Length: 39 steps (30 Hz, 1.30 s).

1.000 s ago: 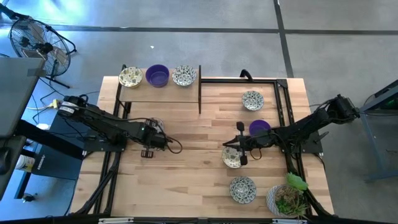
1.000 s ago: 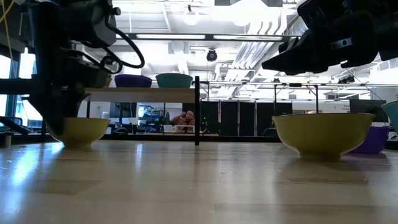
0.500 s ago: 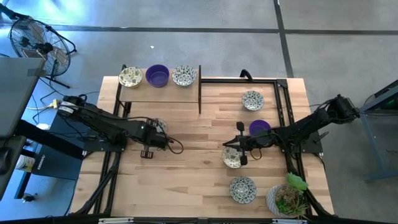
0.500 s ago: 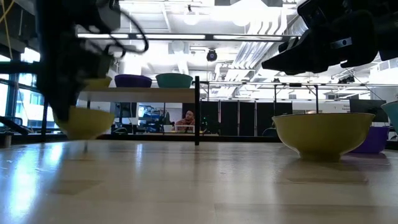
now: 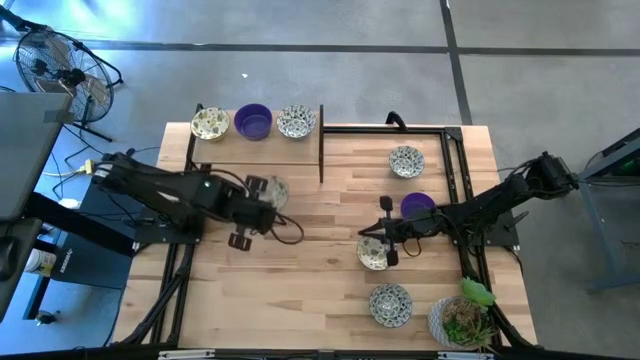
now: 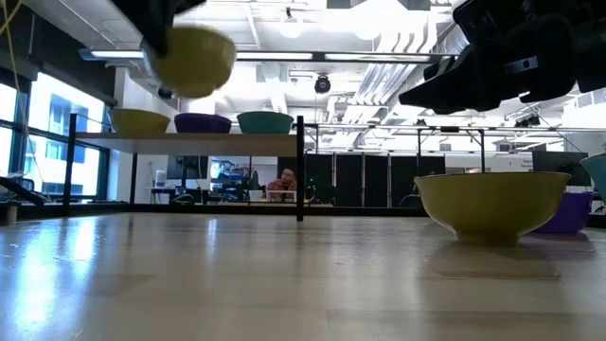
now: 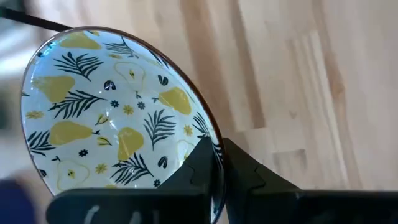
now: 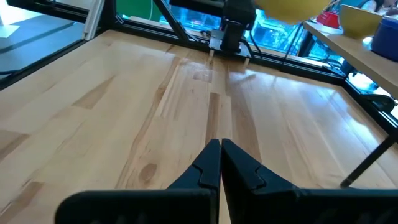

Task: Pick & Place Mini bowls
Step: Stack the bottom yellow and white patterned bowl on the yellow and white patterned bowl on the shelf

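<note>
Lifted off the surface (image 5: 300, 260) since a second ago, the patterned bowl (image 5: 272, 190) is grasped at its rim by the left end effector (image 7: 214, 163), toward 12 o'clock near the shelf (image 5: 255, 150); keep it level; right end effector (image 8: 220, 163) clenched, idle.

No text, label or number is readable

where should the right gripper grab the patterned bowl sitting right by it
Take the patterned bowl by its thin rim, coming straight down from above, one finger inside and one outside. It sits upright and open on the table. The right gripper hangs beside it, fingers closed, so it would need opening first.
</note>
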{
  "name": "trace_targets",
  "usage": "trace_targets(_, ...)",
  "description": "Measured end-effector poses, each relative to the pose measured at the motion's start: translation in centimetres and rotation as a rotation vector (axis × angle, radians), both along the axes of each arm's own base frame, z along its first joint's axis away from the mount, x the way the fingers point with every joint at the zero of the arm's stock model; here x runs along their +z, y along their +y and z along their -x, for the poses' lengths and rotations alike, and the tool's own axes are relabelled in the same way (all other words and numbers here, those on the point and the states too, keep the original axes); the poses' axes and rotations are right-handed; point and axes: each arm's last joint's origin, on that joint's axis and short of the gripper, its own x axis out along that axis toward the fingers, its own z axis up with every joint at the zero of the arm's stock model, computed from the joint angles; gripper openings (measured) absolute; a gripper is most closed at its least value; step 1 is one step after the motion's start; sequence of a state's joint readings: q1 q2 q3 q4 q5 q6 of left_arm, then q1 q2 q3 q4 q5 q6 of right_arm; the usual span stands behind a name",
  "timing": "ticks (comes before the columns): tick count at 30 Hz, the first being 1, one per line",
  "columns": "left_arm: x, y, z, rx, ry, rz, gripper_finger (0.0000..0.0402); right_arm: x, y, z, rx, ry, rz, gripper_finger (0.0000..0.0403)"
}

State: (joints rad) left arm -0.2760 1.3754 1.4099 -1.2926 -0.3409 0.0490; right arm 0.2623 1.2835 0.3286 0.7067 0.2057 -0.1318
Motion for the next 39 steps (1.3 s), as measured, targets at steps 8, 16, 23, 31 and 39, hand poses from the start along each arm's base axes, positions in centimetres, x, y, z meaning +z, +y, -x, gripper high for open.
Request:
trace_targets(8,5.5,3.0,1.9,0.155,-0.012,-0.105,0.0009,0.0,0.0,0.0,0.007,0.000,-0.002,0.0001)
trace_targets(16,7.7,10.0,4.3,0.381,-0.029,-0.079,0.0009,0.1,0.1,0.0,0.016,-0.007,-0.007,0.0001)
trace_targets(23,7.8,15.4,6.8,0.515,0.018,-0.046,0.0009,0.1,0.1,0.0,0.019,-0.006,-0.009,0.0001)
trace_targets(31,7.7,19.5,9.9,0.682,0.048,-0.030,0.0009,0.1,0.1,0.0,0.018,-0.006,-0.008,0.0001)
trace_targets(39,6.9,21.3,10.4,0.723,0.087,0.002,0.0009,0.1,0.1,0.0,0.018,-0.007,-0.008,0.0001)
